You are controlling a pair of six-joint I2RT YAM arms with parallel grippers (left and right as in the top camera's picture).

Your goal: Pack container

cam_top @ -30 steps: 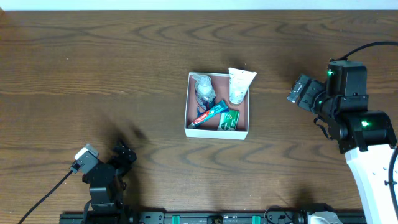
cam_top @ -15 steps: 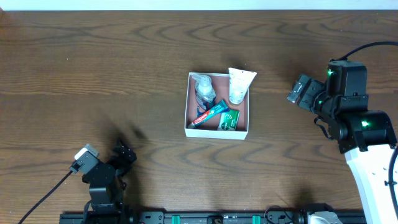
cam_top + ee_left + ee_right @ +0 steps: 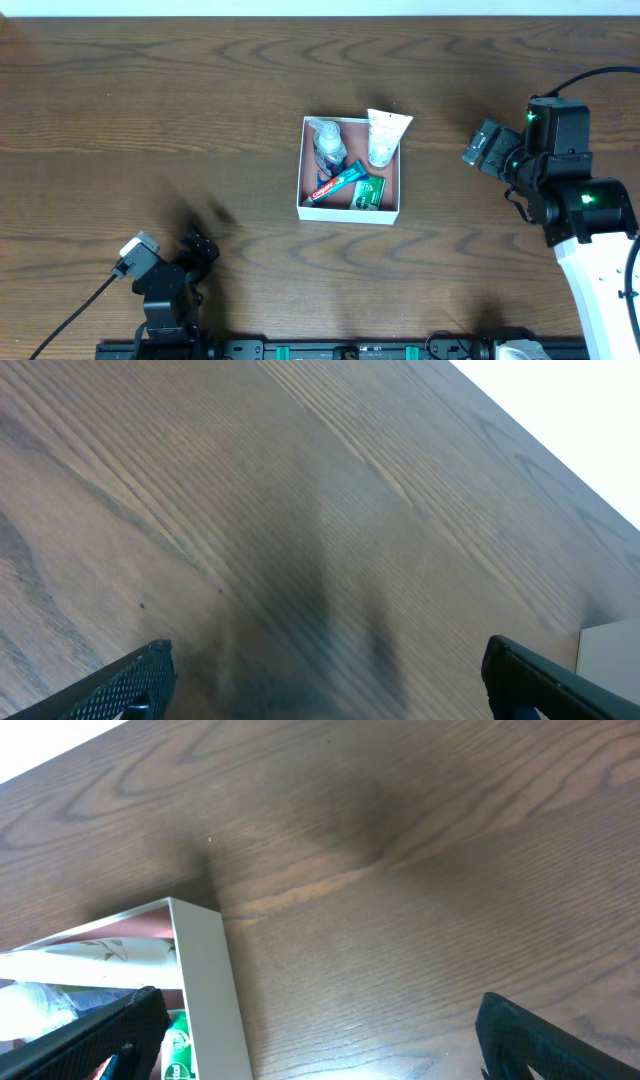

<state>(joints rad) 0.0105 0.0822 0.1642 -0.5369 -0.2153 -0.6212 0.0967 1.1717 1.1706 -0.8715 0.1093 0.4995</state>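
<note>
The container (image 3: pixel 349 214), a square shallow box with white walls and a reddish-brown inside, sits at the table's middle. It holds a clear bottle (image 3: pixel 328 144), a white tube (image 3: pixel 383 136) that leans over the far rim, a toothpaste tube (image 3: pixel 336 182) and a small green soap box (image 3: pixel 370 192). My right gripper (image 3: pixel 478 150) is open and empty, hovering to the right of the container; its wrist view shows the container's white wall (image 3: pixel 205 982). My left gripper (image 3: pixel 197 252) is open and empty near the front left, over bare wood (image 3: pixel 320 560).
The wooden table top (image 3: pixel 150 110) spreads round the container. The table's far edge runs along the top of the overhead view. The right arm's white forearm reaches in at the front right.
</note>
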